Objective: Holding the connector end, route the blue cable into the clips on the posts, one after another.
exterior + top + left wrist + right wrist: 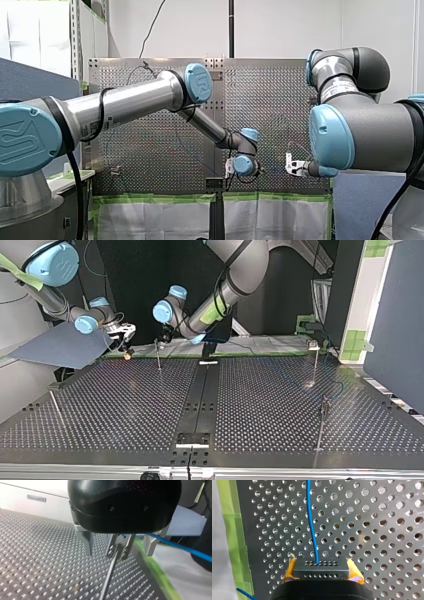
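In the right wrist view my right gripper (322,576) is shut with its yellow pads (290,571) on a grey connector (322,566). The blue cable (311,522) runs from the connector out over the perforated plate. In the top view this gripper (123,338) hangs at the far left edge of the table. My left gripper (118,553) is open, its metal fingers (87,542) standing on either side of a clip (119,547) on top of a thin post (108,577). The blue cable (180,547) passes behind that clip. In the top view my left gripper (163,336) is over this post (158,357).
Other thin posts stand on the perforated table (125,410): one at the top view's left (56,410), one at the far right (314,362), one nearer on the right (321,427). Green tape (160,577) lines the table's far edge. A grey panel (60,347) lies beside my right gripper.
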You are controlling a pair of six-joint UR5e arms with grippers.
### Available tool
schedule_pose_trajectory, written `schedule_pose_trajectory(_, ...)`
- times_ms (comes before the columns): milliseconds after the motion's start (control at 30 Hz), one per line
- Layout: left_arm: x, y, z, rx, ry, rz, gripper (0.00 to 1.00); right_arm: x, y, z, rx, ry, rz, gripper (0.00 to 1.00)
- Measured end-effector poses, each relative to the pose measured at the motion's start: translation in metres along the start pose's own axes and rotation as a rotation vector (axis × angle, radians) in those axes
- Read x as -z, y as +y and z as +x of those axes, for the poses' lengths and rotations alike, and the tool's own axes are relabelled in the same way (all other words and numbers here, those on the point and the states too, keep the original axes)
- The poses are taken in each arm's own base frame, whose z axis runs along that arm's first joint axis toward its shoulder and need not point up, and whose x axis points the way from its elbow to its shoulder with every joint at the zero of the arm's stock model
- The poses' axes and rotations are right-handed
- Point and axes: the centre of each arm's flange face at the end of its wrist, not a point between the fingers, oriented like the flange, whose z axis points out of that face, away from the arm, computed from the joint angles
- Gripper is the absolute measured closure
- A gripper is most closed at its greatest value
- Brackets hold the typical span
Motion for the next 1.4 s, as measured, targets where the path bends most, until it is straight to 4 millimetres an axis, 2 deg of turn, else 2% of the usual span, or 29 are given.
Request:
schedule_pose_trajectory(200,0.017,-0.009,0.025,-0.008,0.039,0.042,0.00,0.000,-0.002,0.000,-0.002,-0.001,0.017,1.00)
schedule_pose_trajectory(467,0.031,-0.005,0.053,-0.003,0.079,0.063,0.00,0.000,-0.002,-0.001,-0.003,-0.002,0.019,1.00)
schedule_pose_trajectory(967,0.021,-0.017,0.044,0.095,-0.052,0.103,0.00,0.000,-0.002,-0.002,-0.005,-0.004,0.020,1.00)
schedule_pose_trajectory(1400,0.018,-0.016,0.041,0.103,-0.078,0.096,0.00,0.000,-0.002,-0.002,-0.005,-0.004,0.020,1.00)
